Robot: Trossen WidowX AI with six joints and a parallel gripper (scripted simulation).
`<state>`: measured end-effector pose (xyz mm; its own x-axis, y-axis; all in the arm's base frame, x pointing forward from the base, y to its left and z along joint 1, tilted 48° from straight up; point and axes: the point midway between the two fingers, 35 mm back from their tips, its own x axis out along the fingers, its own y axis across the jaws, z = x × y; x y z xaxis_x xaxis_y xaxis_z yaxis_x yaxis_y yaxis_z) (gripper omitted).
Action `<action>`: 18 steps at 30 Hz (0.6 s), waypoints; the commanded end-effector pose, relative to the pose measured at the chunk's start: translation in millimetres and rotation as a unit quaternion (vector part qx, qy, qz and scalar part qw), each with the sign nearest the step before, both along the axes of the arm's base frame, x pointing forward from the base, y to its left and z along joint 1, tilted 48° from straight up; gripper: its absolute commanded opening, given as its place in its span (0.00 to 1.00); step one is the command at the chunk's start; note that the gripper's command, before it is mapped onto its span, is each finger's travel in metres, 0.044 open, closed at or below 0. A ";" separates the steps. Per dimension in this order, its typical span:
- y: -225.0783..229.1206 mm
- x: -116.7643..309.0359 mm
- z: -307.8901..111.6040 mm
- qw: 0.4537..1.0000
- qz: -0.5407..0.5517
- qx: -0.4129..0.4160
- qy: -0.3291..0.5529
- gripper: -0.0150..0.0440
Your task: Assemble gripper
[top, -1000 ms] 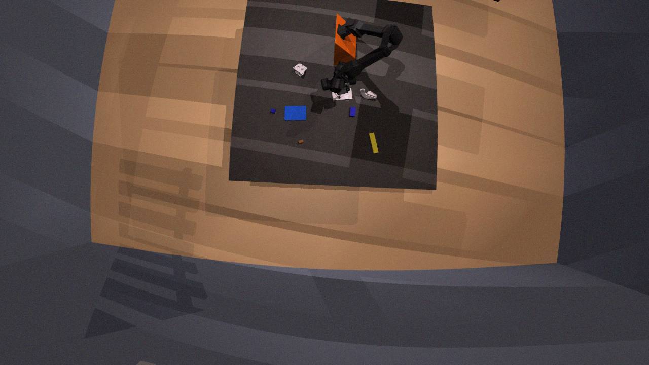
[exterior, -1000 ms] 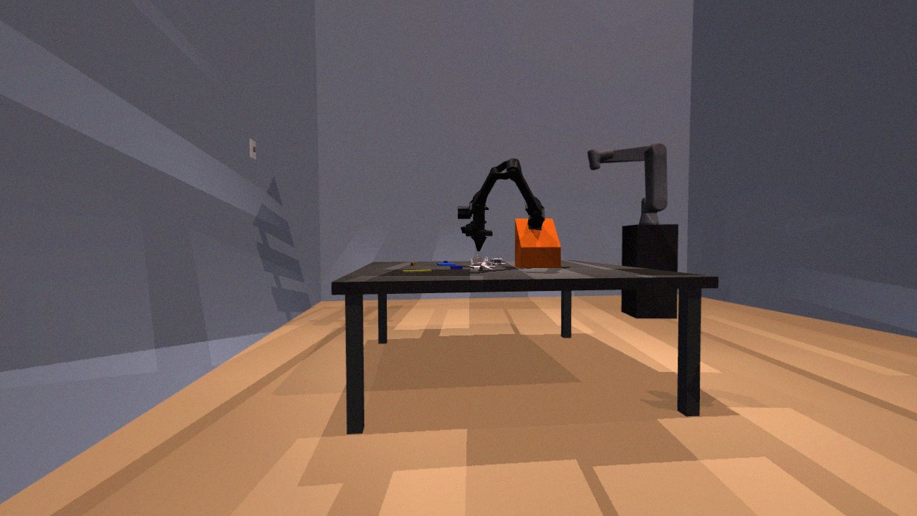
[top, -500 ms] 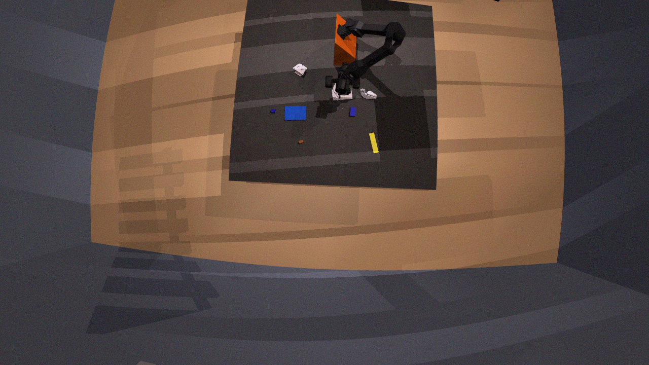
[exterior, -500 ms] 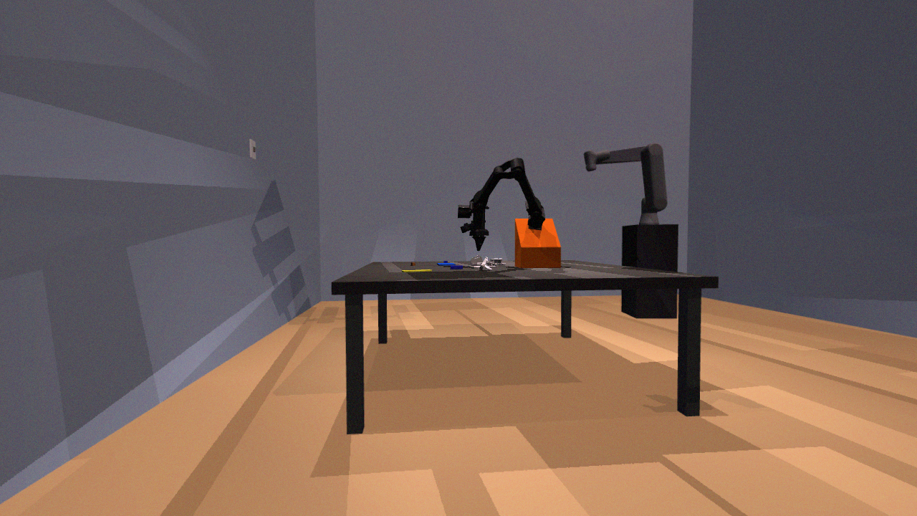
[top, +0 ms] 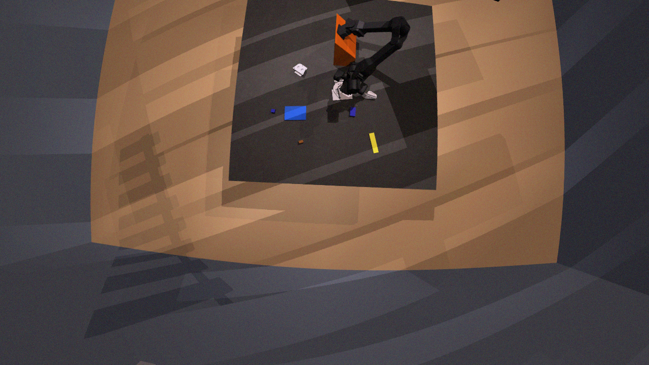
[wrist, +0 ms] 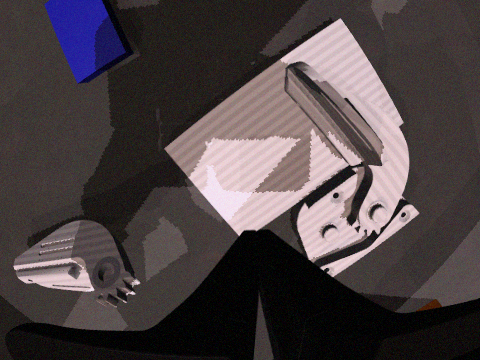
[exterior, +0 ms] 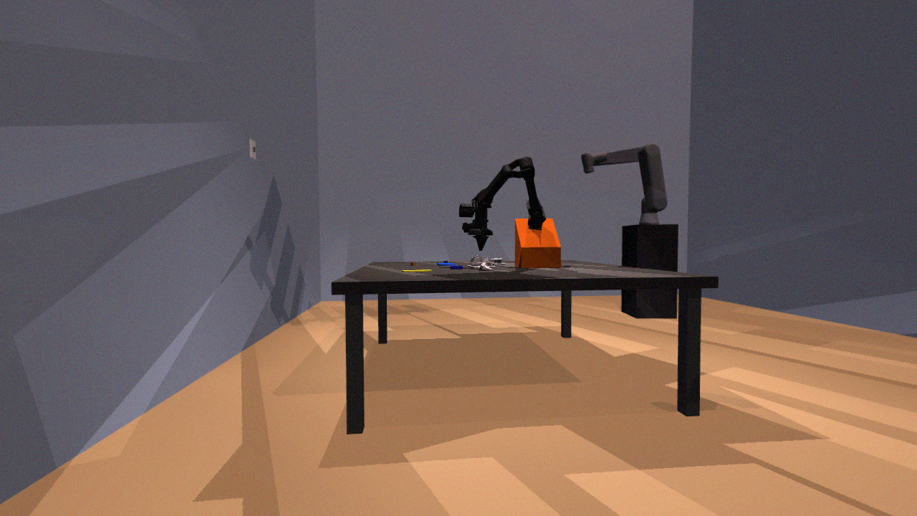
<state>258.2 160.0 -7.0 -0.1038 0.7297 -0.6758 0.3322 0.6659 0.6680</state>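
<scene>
My gripper (exterior: pixel 481 249) (wrist: pixel 255 242) is shut and empty, above the gripper base. The white base (top: pixel 342 96) (wrist: pixel 225 125) lies on the table; one bare pin (wrist: pixel 330 231) shows. One jaw (wrist: pixel 341 122) appears to sit around the other pin position, its tall finger angled over the base. The second jaw (top: pixel 371 95) (wrist: pixel 65 255) lies loose to one side, its hole and gear teeth showing. The white housing plate (top: pixel 299 69) (exterior: pixel 497 260) lies apart, farther left in the overhead view. The arm partly covers the base there.
An orange pedestal (top: pixel 346 49) (exterior: pixel 537 253) carries the arm. A dark blue block (top: pixel 352 111) (wrist: pixel 75 37) lies near the base. A blue flat plate (top: pixel 294 112), small blue cube (top: pixel 273 110), orange-brown block (top: pixel 300 142) and yellow strip (top: pixel 373 142) lie farther off.
</scene>
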 end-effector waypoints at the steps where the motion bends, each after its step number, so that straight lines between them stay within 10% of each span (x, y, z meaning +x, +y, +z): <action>1: 6.6 -6.9 7.0 0.997 -0.046 -0.012 0.056 0.25; 18: 33.5 -27.6 42.3 0.934 -0.238 -0.041 0.264 0.25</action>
<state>237.7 189.5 31.0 -0.1088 0.7312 -0.6734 0.8140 0.4544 0.3618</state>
